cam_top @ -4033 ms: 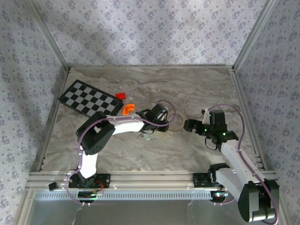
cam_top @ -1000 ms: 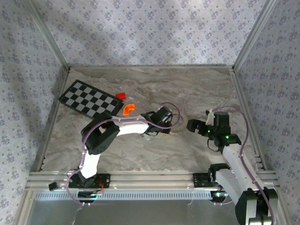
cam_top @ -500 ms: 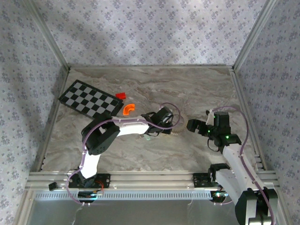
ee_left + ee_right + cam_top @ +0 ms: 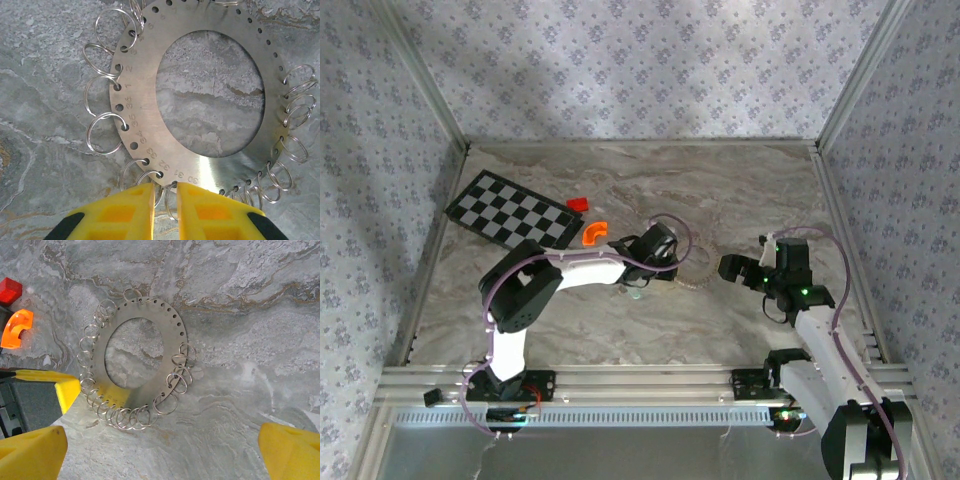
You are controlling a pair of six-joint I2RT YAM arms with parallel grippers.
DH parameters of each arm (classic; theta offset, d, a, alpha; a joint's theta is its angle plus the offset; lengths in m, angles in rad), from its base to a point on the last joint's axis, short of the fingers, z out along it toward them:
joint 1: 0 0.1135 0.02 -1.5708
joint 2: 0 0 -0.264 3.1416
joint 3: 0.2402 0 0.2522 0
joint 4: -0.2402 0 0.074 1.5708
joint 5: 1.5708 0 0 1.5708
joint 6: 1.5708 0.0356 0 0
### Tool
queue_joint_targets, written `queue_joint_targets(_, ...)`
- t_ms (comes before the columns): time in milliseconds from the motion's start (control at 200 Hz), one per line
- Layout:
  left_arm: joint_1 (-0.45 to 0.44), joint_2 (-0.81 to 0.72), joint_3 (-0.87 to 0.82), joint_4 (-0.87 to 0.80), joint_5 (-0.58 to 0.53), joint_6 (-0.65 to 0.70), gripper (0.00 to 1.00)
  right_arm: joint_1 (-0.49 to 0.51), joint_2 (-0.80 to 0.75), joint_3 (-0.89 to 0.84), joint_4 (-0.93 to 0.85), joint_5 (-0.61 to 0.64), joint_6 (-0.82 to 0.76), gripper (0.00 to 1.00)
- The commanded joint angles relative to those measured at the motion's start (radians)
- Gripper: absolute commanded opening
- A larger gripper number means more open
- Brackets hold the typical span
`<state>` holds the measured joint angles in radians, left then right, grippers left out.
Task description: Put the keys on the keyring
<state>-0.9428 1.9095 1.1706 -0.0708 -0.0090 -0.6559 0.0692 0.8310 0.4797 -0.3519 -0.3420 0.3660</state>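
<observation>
Pinching keyring (image 4: 210,175) rim loop in my left pincer (image 4: 165,200); right pincer (image 4: 162,450) gapes empty; no key clearly visible

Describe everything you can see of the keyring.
The keyring is a flat, brushed silvery metal disc with a large round central hole. Small holes run round its rim, some stamped with numbers, and thin wire split rings hang through many of them. It lies flat on the marble-look table. One loop at its edge sits in the narrow gap between the left gripper's jaws.
</observation>
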Motion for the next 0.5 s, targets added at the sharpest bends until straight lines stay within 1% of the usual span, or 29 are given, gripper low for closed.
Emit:
queue_joint_targets(0,-0.001,-0.009,0.000,0.000,-0.013,0.001,0.19,-0.008,-0.015,0.028,-0.031,-0.014,-0.019,1.00)
queue_joint_targets(110,0.013,-0.012,-0.004,-0.016,-0.026,0.025,0.19,-0.009,-0.015,0.029,-0.033,-0.015,-0.020,1.00)
queue_joint_targets(215,0.025,-0.008,-0.007,-0.018,-0.005,0.042,0.19,-0.010,-0.015,0.028,-0.029,-0.015,-0.020,1.00)
queue_joint_targets(345,0.023,0.007,-0.011,0.009,0.026,0.026,0.18,-0.011,-0.012,0.025,-0.024,-0.017,-0.017,1.00)
queue_joint_targets(495,0.016,0.023,-0.008,0.013,0.029,0.023,0.18,-0.009,-0.012,0.023,-0.022,-0.019,-0.013,1.00)
